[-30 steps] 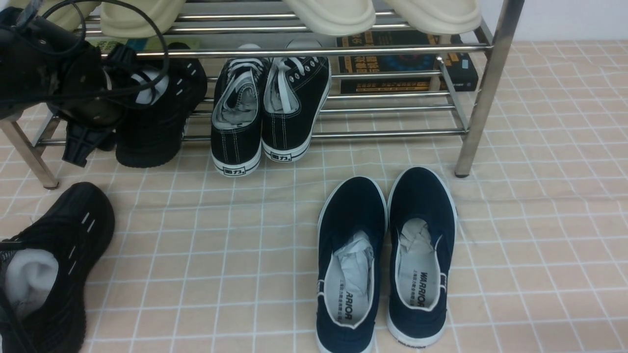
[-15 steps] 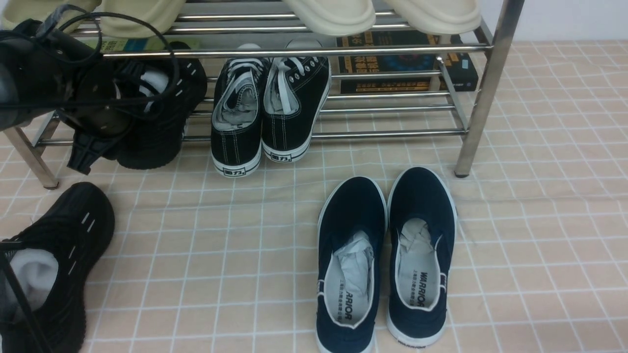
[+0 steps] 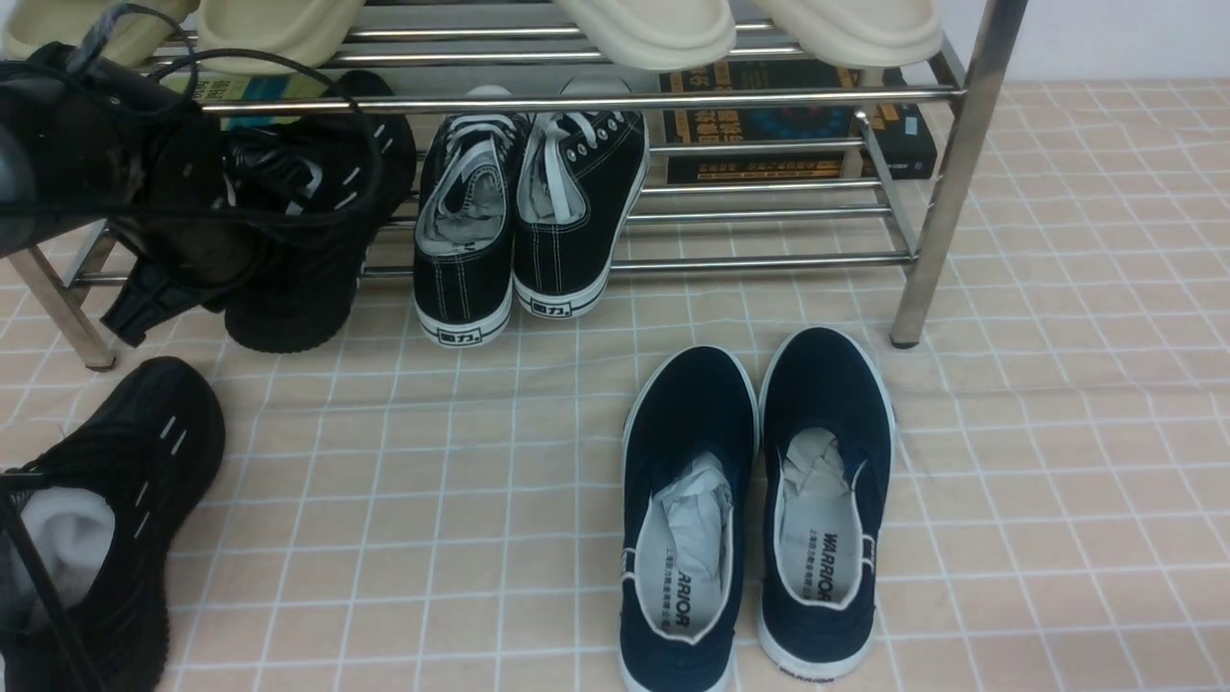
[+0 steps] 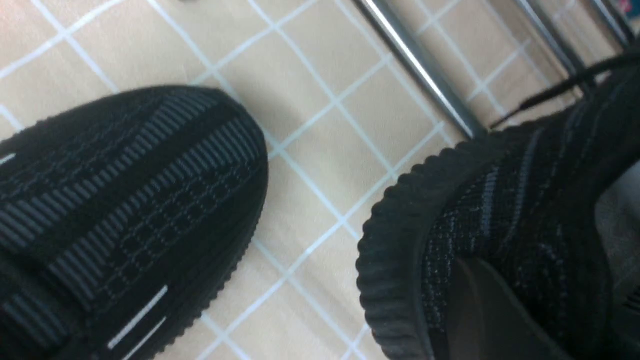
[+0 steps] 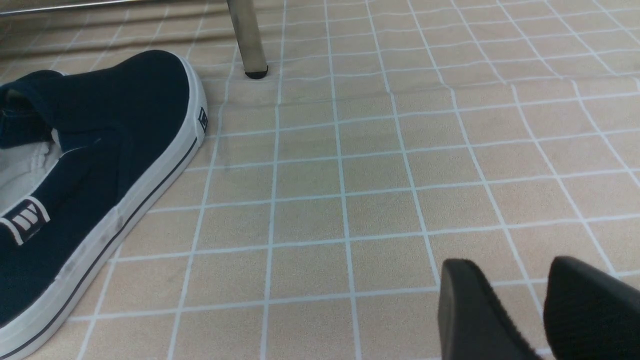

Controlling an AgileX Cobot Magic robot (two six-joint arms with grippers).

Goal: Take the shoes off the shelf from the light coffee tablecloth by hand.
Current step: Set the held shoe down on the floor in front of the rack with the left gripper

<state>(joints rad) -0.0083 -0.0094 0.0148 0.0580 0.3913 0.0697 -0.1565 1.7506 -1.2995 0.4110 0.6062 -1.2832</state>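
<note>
One black knit sneaker (image 3: 307,240) sits at the left end of the steel shelf's (image 3: 750,261) lower tier, its heel over the front bar. My left gripper (image 3: 192,279) is shut on this shoe's heel collar. In the left wrist view one finger (image 4: 480,310) presses the sneaker's (image 4: 525,200) outer side; the other is hidden. The second sneaker (image 3: 125,500) lies on the tablecloth (image 3: 432,481) at the near left, also visible from the left wrist as a black toe (image 4: 125,200). My right gripper (image 5: 520,310) hovers open over bare tablecloth (image 5: 350,175).
Black canvas lace-ups (image 3: 524,211) stand on the lower tier beside the gripped sneaker. Navy slip-ons (image 3: 759,500) lie on the cloth in front, one near my right gripper (image 5: 90,165). Cream slippers (image 3: 653,29) rest on the upper tier, books (image 3: 769,125) behind. A shelf leg (image 3: 947,183) stands at right.
My left gripper has closed onto the sneaker on the shelf. The sneaker has tipped, its heel now lower and nearer the cloth. Nothing else has moved.
</note>
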